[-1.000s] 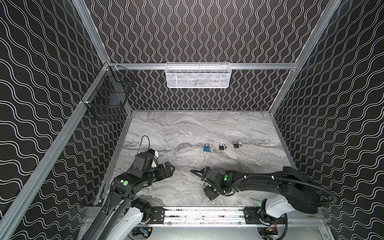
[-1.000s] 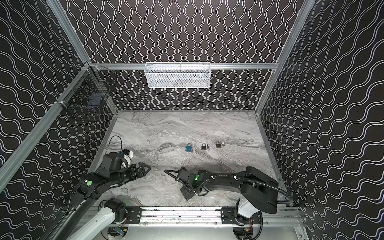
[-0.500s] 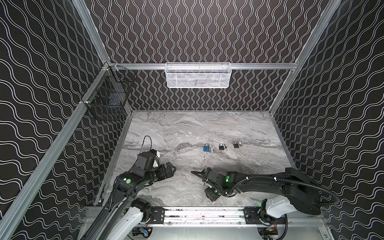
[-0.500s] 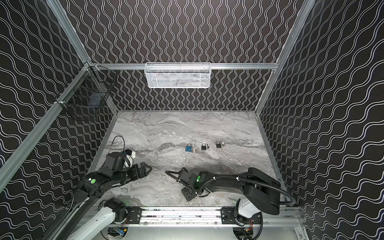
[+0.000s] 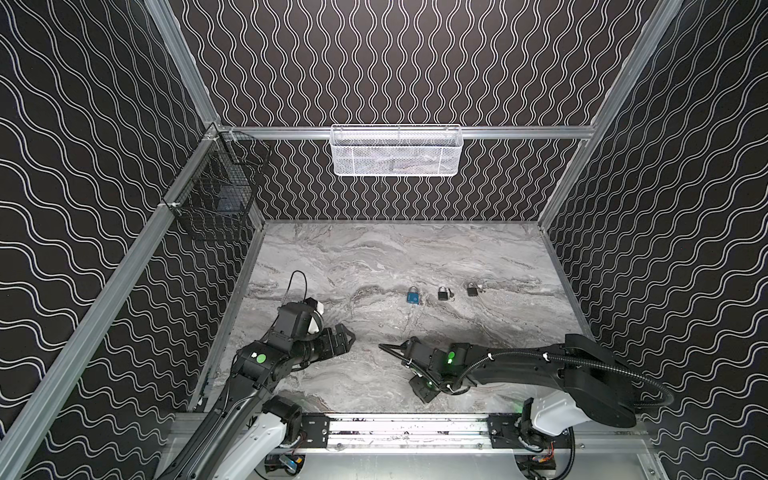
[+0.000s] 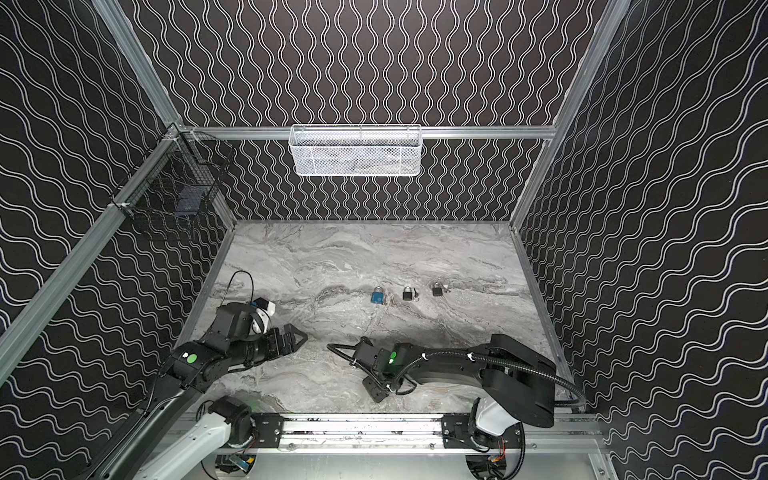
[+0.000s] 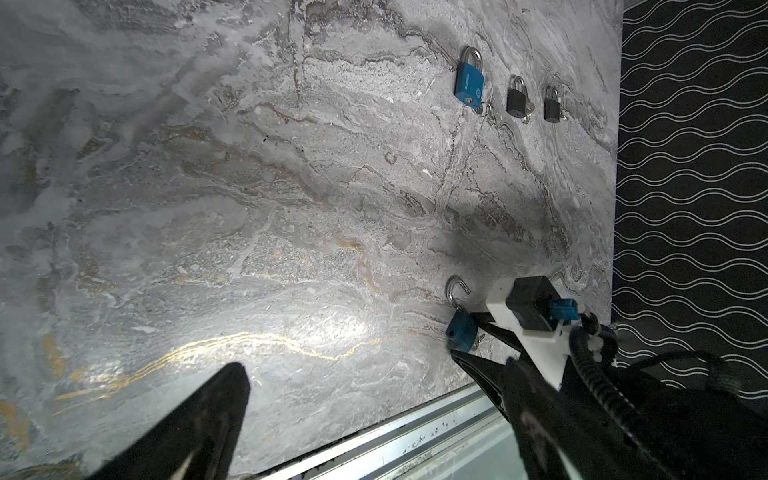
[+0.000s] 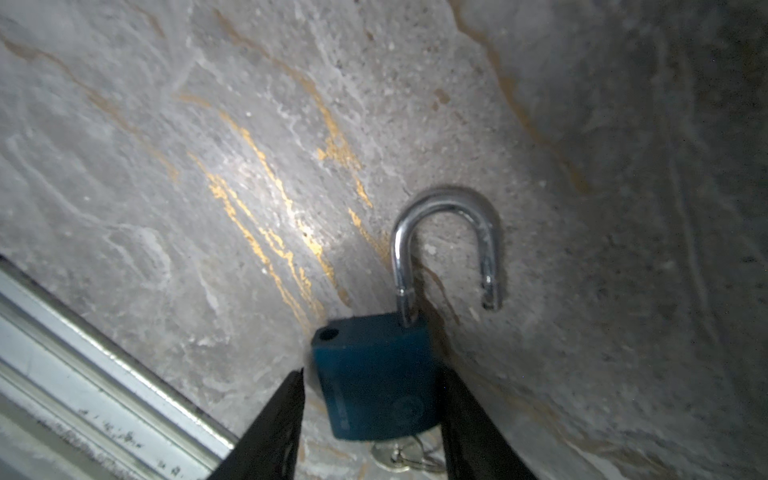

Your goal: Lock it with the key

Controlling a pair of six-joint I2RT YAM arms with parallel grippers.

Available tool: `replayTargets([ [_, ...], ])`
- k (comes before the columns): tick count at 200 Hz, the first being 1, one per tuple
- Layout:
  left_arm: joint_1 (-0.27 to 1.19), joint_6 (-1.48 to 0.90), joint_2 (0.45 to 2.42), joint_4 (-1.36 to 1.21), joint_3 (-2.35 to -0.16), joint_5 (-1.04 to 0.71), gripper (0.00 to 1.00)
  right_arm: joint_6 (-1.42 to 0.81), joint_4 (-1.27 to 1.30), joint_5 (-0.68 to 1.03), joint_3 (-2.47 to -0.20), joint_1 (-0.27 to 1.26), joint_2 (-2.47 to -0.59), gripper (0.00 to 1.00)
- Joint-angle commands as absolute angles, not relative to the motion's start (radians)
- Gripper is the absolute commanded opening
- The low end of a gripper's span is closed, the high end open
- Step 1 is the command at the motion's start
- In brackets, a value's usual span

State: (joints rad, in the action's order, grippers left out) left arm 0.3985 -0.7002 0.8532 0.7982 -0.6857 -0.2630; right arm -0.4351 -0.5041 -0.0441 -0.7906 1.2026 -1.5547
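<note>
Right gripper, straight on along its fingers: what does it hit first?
The open blue padlock: its body sits inside the right gripper, with the shackle lying just ahead. Past that, only bare table shows. The tips may scrape the table first; height is unclear.

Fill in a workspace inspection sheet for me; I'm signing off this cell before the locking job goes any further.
Surface: grey veined marble tabletop.
Job's things: open blue padlock near the front edge, shackle swung out, key at its base. Further back, in a row: closed blue padlock and two black padlocks.
Clutter: nothing seen.
Grippers: left gripper open, empty. The right gripper has a jaw on either side of the open padlock's body; contact unclear.
Cables: corrugated conduit along the right arm; thin cable loop at the left wrist.
Surroundings: white mesh basket on the back rail, black wire basket on the left rail, wave-patterned walls.
</note>
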Motion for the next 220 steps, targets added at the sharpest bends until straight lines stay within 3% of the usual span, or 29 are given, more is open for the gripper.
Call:
replayTargets([
  [1, 0.396, -0.676, 0.852, 0.748, -0.683, -0.277, 0.99, -0.460, -0.548, -0.038, -0.781, 1.203, -1.583, 0.50],
  [115, 0.396, -0.687, 0.854, 0.639, -0.614, -0.426, 0.95, -0.454, -0.499, -0.107, -0.777, 1.204, -1.503, 0.22],
  [220, 0.399, -0.856, 0.865, 0.277, -0.449, -0.661, 0.96, -0.414, -0.498, -0.091, -0.880, 1.215, -1.383, 0.19],
])
